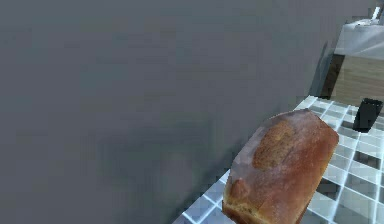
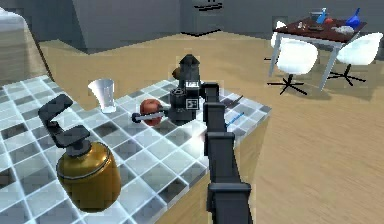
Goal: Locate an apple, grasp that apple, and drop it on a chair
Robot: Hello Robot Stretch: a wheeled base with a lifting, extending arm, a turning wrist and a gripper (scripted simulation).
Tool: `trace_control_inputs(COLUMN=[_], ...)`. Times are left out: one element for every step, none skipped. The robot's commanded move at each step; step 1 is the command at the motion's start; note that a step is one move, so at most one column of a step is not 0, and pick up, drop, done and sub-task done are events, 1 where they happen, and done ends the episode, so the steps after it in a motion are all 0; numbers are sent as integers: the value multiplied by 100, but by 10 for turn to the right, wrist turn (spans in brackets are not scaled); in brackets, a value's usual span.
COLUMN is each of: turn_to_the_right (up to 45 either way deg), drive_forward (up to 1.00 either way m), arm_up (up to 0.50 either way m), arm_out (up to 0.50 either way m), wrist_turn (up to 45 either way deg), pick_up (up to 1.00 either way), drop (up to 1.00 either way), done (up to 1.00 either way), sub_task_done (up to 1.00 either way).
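Claw (image 2: 143, 116) is out at the reddish apple (image 2: 151, 104) on the tiled worktop (image 2: 150, 165), near a glass (image 2: 103, 94). Can't tell whether it holds anything! White chairs (image 2: 294, 58) stand round a table across the floor.

Red apple (image 2: 150, 105), grey-white checked countertop (image 2: 160, 168)

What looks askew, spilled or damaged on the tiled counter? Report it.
Nothing stands out: the brown crusty bread loaf lies on the grey-and-white tiled counter, and the clear glass cup and bronze round kettle stand upright, nothing spilled.
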Motion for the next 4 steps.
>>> trace_control_inputs(turn_to_the_right=[0, 0, 0, 0], drive_forward=[0, 0, 0, 0], arm_up=[0, 10, 0, 0], arm_out=[0, 0, 0, 0], wrist_turn=[0, 0, -450, -450], pick_up=[100, 0, 0, 0], drop=[0, 0, 0, 0], done=[0, 0, 0, 0], sub_task_done=[0, 0, 0, 0])
